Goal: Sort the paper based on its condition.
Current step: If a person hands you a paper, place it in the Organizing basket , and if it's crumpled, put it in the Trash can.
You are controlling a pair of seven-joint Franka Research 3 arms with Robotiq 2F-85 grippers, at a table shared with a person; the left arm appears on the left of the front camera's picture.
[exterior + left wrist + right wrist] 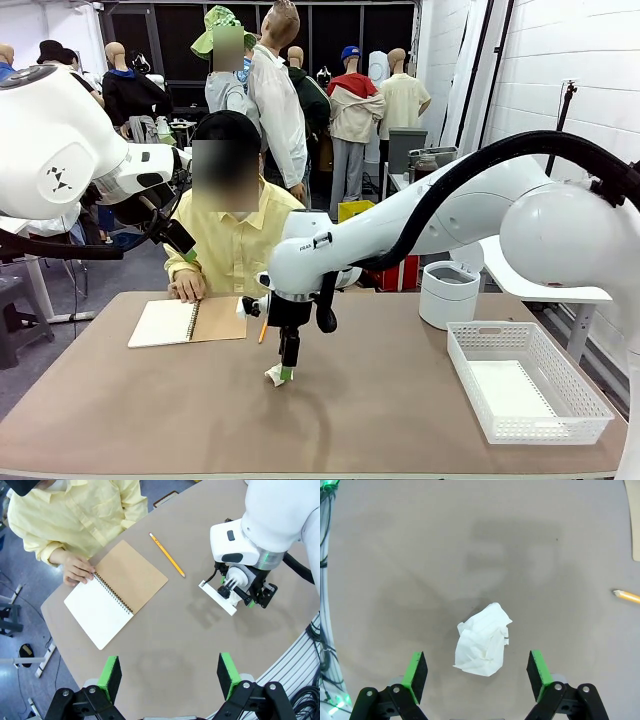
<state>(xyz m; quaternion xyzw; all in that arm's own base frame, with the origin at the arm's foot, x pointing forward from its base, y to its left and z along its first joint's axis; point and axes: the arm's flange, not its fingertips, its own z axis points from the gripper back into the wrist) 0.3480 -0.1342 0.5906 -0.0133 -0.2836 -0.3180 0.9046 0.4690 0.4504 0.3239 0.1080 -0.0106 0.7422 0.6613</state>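
Note:
A crumpled ball of white paper [483, 646] lies on the brown table between the green pads of my right gripper [477, 675], which is open and points straight down over it. In the front view the same ball of paper [274, 376] sits at the tips of the right gripper [288, 372], mid-table. A smooth white sheet [508, 388] lies flat in the white basket [590, 408]. My left gripper [170, 677] hangs open and empty high above the table; in the front view the left gripper [186, 250] is raised at the left, near the person.
An open spiral notebook [188, 321] lies at the far left with the person's hand [77, 570] on its edge. A yellow pencil [262, 330] lies beside it. A white round bin [448, 293] stands behind the basket at the right.

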